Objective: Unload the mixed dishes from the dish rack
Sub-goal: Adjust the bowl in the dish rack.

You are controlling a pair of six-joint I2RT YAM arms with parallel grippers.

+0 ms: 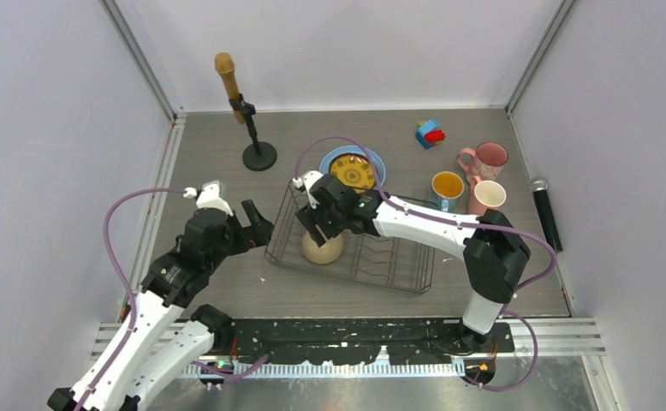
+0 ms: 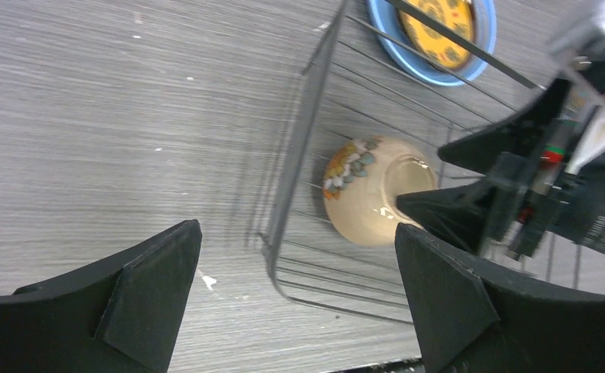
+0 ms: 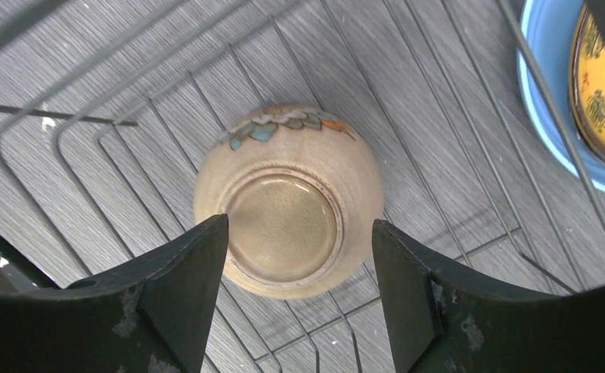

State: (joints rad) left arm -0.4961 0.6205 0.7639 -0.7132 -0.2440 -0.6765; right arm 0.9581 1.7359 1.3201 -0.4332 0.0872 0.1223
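The beige bowl [image 1: 323, 249] sits upside down on the wire floor at the left end of the dish rack [image 1: 402, 272], close to its near-left corner. The right pincer [image 1: 316, 231] hangs directly over the bowl and hides part of it from the top camera. That pincer is part-spread, with one black finger [image 3: 183, 287] on each side of the upturned foot ring. Whether the fingers touch the bowl cannot be told. The left pincer [image 1: 257, 227] is spread wide and holds nothing. It is just outside the rack's left wall, which stands between it and the bowl. Just behind the rack, the yellow patterned plate [image 1: 352, 171] lies on the light-blue plate [image 1: 377, 163] on the grey, wood-grained worktop [image 1: 184, 154]. A purple cable arcs over them. To their right stand the blue mug [image 1: 447, 190], a plain pink mug [image 1: 486, 197] and a speckled pink mug [image 1: 486, 160], all outside the rack. A red-blue toy block [image 1: 431, 133] lies near the back wall, and a black microphone [image 1: 545, 210] lies by the right wall. At back left is a black stand [image 1: 258, 155] carrying a brown microphone [image 1: 227, 73]. The bowl is glossy and rounded, with a painted band of blue-green and orange petals near its rim. The rack is thin dark wire with a row of low dividers along its floor. In both wrist views the plates are cut off at the frame edge and crossed by rack wires.
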